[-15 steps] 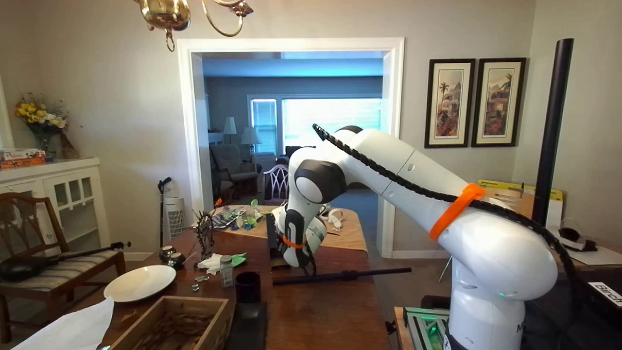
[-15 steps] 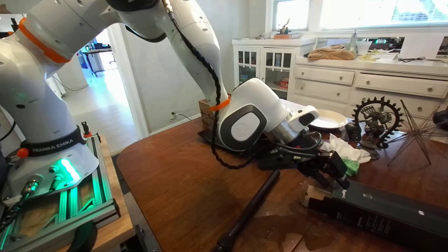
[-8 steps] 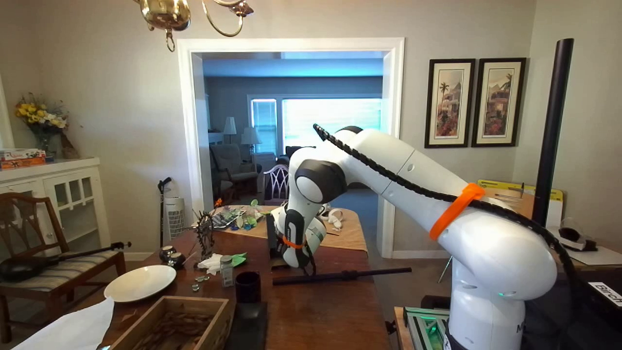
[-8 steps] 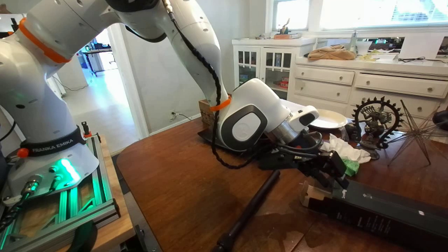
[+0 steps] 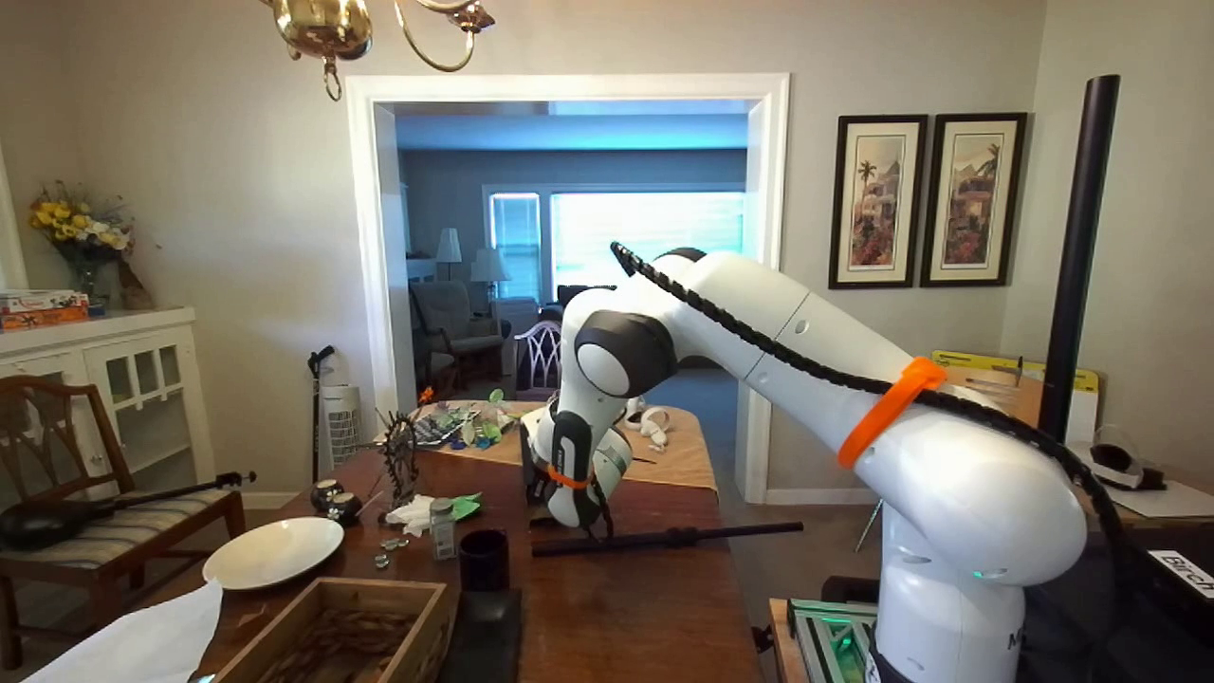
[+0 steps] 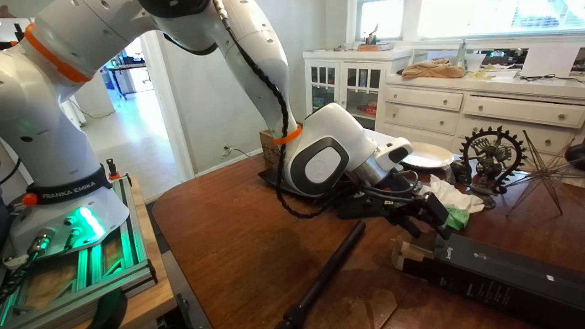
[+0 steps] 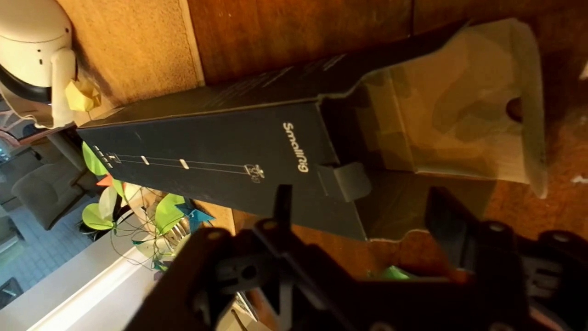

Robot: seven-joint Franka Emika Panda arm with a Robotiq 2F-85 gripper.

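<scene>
A long black SmallRig box (image 6: 498, 274) lies on the wooden table, and its near end is open. In the wrist view the same box (image 7: 220, 151) shows its lettered face, a tan-lined flap (image 7: 464, 105) folded outward and a small side tab (image 7: 347, 181). My gripper (image 6: 430, 235) hangs by this open end, tilted downward. Nothing sits between the spread fingers of the gripper (image 7: 361, 188); they stand in front of the box's edge and opening. Whether a fingertip touches the cardboard I cannot tell. An exterior view hides the gripper behind the arm's wrist (image 5: 579, 474).
A black pole (image 6: 329, 274) lies across the table (image 6: 219, 237). Beyond the gripper are white tissue (image 6: 450, 194), a bronze statue (image 6: 491, 160), a wire star (image 6: 546, 171) and a plate (image 6: 429, 155). A wooden crate (image 5: 432, 621), dark cup (image 5: 484, 560) and jar (image 5: 443, 529) stand nearby.
My gripper has drawn back a little from the box's open end, and its fingers look slightly farther apart. The box and the pole look unmoved.
</scene>
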